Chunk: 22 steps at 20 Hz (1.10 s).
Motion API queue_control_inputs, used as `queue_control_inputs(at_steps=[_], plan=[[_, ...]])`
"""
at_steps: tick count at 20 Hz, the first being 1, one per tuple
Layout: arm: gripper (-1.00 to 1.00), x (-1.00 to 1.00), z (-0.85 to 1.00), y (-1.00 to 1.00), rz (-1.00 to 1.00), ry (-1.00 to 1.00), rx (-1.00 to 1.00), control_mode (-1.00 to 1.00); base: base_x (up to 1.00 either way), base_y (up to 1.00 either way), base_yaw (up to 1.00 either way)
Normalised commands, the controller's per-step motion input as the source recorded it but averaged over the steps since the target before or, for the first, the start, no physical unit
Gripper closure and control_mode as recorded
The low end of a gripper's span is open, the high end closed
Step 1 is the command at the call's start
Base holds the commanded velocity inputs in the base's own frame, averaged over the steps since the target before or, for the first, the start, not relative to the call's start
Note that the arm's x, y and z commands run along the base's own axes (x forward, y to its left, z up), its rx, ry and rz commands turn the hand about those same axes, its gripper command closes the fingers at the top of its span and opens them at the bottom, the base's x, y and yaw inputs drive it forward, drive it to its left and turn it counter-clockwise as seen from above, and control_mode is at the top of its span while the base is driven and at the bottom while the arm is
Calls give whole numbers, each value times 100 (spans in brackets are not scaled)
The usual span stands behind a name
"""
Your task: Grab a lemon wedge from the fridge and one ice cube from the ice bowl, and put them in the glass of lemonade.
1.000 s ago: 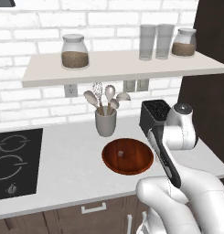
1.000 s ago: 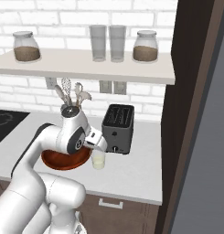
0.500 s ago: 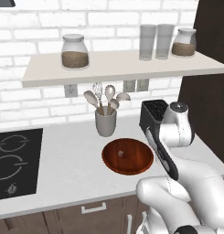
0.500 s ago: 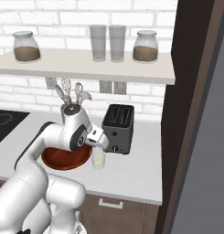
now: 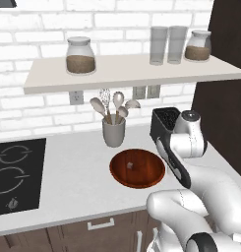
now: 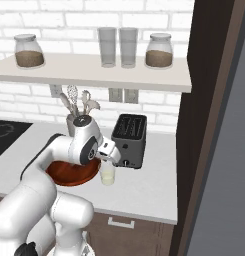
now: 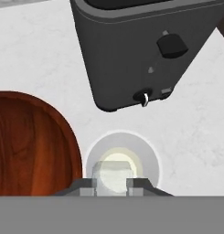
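— One ice cube (image 7: pixel 112 175) is pinched between the gripper (image 7: pixel 112 183) fingers, right above the glass of lemonade (image 7: pixel 124 157).
— Where is the glass placed?
— On the counter (image 7: pixel 35 55), just beside the wooden bowl (image 7: pixel 26 141) and in front of the black toaster (image 7: pixel 141 45). Another cube (image 5: pixel 130 166) is seen in the bowl.

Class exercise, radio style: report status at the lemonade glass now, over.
Gripper directly above small clear glass of pale lemonade, jaws closed on pale translucent ice cube. Black toaster close behind, round reddish-brown wooden bowl beside. Path down clear.
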Motion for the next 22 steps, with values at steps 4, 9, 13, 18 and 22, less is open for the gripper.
queue_control_inputs(at_steps=[4,9,13,18,22], plan=[[100,1,-40,-7,0,0,2,-100,0,0,0],[100,0,-1,-9,0,0,1,-100,0,0,0],[100,1,1,0,0,0,0,-100,0,0,0],[-100,0,0,0,0,0,0,-100,0,0,0],[-100,0,0,0,0,0,0,-100,0,0,0]])
